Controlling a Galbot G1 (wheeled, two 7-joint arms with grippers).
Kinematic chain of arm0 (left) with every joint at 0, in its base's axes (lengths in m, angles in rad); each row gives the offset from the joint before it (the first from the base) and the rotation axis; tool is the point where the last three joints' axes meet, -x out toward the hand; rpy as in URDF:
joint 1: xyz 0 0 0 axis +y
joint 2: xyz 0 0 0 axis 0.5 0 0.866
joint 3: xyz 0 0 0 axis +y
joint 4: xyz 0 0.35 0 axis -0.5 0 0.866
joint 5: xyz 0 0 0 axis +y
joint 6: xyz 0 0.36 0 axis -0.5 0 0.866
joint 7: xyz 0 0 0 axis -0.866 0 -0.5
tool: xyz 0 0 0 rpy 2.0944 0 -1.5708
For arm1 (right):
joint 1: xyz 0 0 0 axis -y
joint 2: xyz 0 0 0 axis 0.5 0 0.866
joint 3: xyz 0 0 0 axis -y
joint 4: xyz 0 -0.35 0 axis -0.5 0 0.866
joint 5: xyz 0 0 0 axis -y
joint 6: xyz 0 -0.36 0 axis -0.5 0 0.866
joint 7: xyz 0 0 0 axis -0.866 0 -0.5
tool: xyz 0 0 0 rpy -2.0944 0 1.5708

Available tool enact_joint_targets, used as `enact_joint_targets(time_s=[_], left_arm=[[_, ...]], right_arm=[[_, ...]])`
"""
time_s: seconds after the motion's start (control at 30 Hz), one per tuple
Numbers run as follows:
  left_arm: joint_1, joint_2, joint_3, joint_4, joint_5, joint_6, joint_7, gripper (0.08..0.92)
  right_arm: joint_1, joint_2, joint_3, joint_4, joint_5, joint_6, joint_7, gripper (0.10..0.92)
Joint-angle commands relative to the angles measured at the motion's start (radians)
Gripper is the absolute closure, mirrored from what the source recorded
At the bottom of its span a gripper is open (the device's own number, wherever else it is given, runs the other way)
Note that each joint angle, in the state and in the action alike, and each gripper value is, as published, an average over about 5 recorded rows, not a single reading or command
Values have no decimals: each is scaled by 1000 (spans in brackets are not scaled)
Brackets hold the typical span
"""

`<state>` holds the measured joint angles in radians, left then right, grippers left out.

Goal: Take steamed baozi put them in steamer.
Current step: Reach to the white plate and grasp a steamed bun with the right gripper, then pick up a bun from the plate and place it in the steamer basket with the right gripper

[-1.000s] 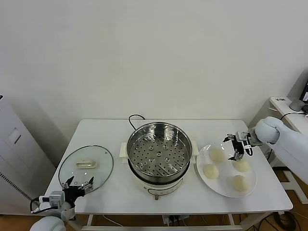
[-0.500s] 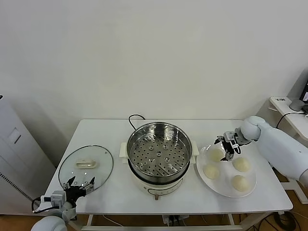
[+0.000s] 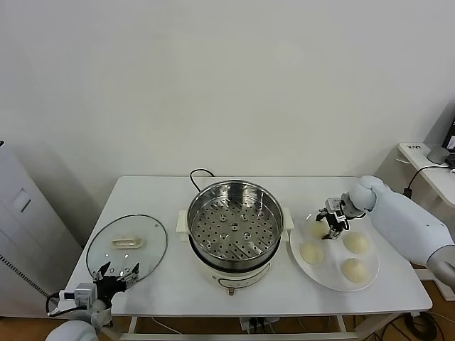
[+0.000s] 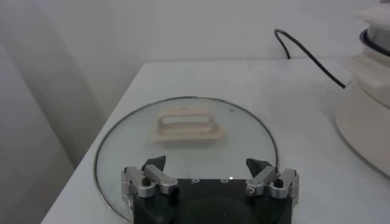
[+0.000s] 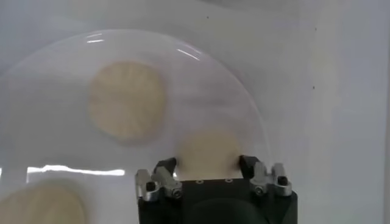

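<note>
The steamer (image 3: 235,227) stands mid-table, its perforated tray bare. Several cream baozi lie on a white plate (image 3: 333,281) to its right: one at the far left (image 3: 317,229), one near left (image 3: 311,252), one right (image 3: 356,242), one front (image 3: 355,269). My right gripper (image 3: 333,219) is open and low over the far-left baozi (image 5: 207,151), one finger on either side of it. The right wrist view also shows a neighbouring baozi (image 5: 127,100). My left gripper (image 3: 114,273) is open and empty at the table's front left, by the near rim of the glass lid (image 4: 186,131).
The glass lid (image 3: 128,245) lies flat left of the steamer. The steamer's black cord (image 3: 199,172) runs off behind it. The plate sits close to the steamer's right handle (image 3: 287,224). A grey cabinet (image 3: 21,234) stands left of the table.
My right gripper has moved left and down, from above the plate's right side to around the far-left baozi. The left arm has not moved.
</note>
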<state>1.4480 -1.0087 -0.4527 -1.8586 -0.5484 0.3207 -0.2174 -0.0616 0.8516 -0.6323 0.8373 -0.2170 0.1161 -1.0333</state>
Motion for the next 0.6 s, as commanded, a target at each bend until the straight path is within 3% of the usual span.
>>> enact_joint_targets(time_s=[0.03, 0.2, 0.4, 0.6], left_arm=[[7, -2, -2, -10, 0, 1, -2, 177], [20, -7, -10, -20, 0, 1, -4, 177], [35, -12, -14, -35, 2, -1, -5, 177], [38, -15, -9, -44, 10, 1, -5, 177]], right_arm=[[-3, 11, 16, -14, -1, 2, -5, 464], [39, -31, -34, 71, 58, -9, -11, 475], [251, -161, -242, 288, 214, -28, -28, 474], [551, -183, -408, 384, 324, 81, -79, 474]])
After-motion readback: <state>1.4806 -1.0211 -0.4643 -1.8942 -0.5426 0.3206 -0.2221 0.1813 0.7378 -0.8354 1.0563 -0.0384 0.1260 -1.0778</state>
